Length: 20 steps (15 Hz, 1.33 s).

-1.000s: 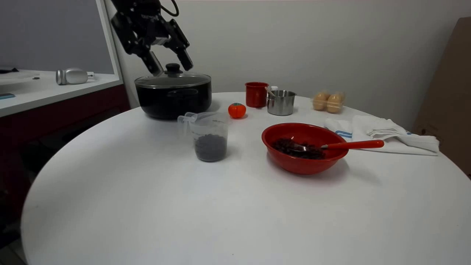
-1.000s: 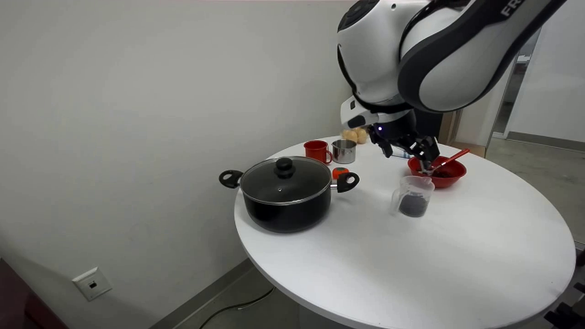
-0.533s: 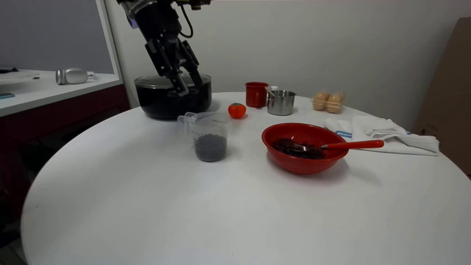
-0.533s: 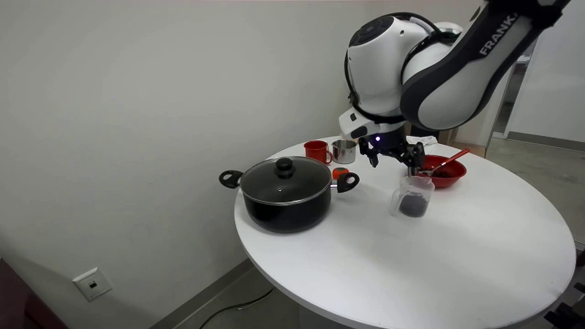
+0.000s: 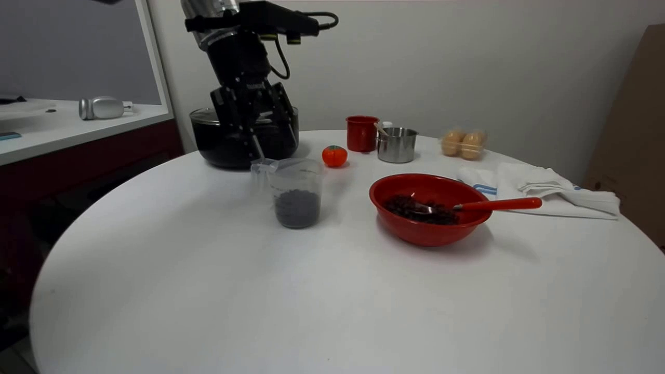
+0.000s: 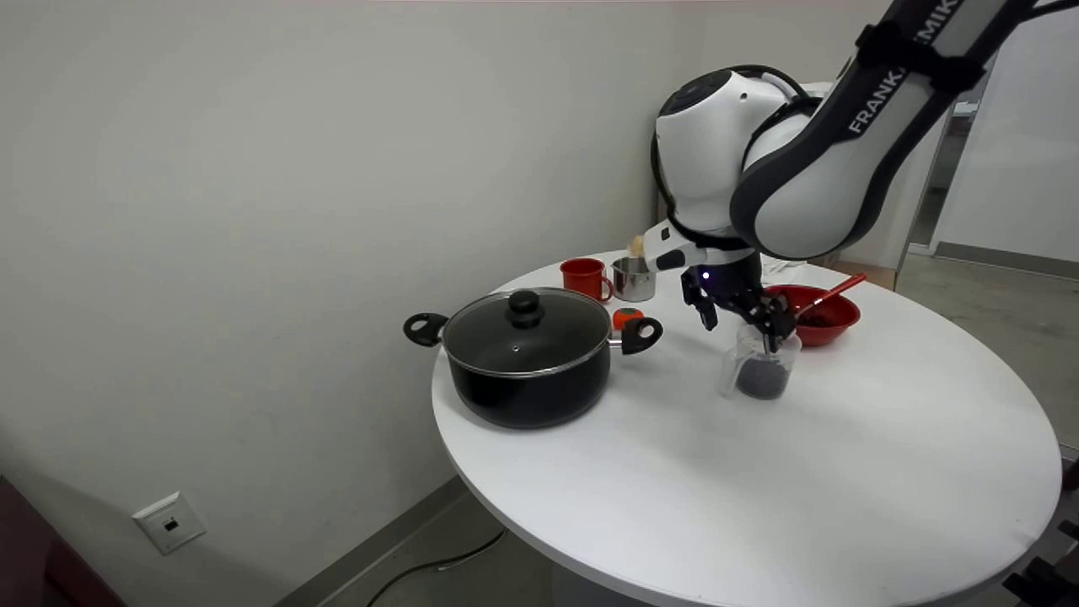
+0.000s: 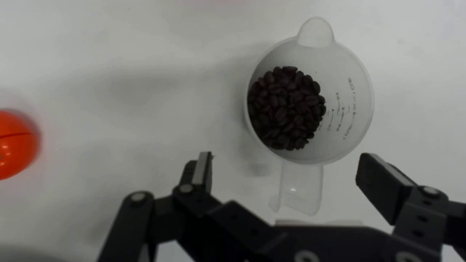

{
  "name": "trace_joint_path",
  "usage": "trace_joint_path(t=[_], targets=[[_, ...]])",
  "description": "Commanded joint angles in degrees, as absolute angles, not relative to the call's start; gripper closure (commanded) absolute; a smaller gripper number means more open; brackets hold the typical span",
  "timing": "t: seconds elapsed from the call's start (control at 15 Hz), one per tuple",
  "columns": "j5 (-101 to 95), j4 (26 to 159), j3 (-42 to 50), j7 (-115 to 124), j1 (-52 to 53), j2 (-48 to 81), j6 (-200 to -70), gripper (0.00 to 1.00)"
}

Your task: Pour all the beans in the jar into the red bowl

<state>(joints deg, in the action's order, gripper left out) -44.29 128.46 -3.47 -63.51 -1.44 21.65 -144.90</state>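
Observation:
The clear jar (image 5: 304, 177) stands upright on the table, with dark beans (image 5: 297, 209) in its lower part. In the wrist view I look down into the jar (image 7: 346, 91), with the beans (image 7: 287, 109) inside and its clear handle (image 7: 302, 185) toward me. My gripper (image 7: 285, 167) is open and empty, its fingers on either side of the handle and apart from it. In an exterior view my gripper (image 5: 275, 145) hangs just above and behind the handle. The red bowl (image 5: 426, 235) holds dark beans and a spoon with a red handle (image 5: 501, 203).
A black lidded pot (image 6: 531, 392) stands behind the gripper. A toy tomato (image 5: 334, 156), a red cup (image 5: 361, 134), a metal cup (image 5: 397, 148) and eggs (image 5: 462, 144) stand farther back. A white towel (image 5: 550, 192) lies beyond the bowl. The table (image 6: 759, 497) has a round edge.
My gripper has moved down and toward the jar's handle and tilted to point more straight down, still open. The jar and bowl have not moved.

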Motion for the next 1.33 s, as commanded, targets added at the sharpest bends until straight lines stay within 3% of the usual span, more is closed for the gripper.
trace_joint_path(t=[0.0, 0.4, 0.47, 0.6, 1.13, 1.27], targets=[[-44.6, 129.4, -3.3, -64.5, -1.0, 21.4, -145.5, 0.00], [-46.4, 130.7, -2.9, -62.4, 0.1, 22.0, -145.6, 0.00], [-46.5, 130.5, -2.8, -61.8, 0.3, 22.3, -145.6, 0.22], [-46.2, 130.1, -2.9, -61.7, 0.2, 22.8, -145.6, 0.32], [-44.4, 130.3, -2.7, -62.6, -0.7, 22.3, -144.1, 0.94], [-42.5, 130.0, -2.7, -63.8, -1.7, 22.0, -143.2, 0.93]])
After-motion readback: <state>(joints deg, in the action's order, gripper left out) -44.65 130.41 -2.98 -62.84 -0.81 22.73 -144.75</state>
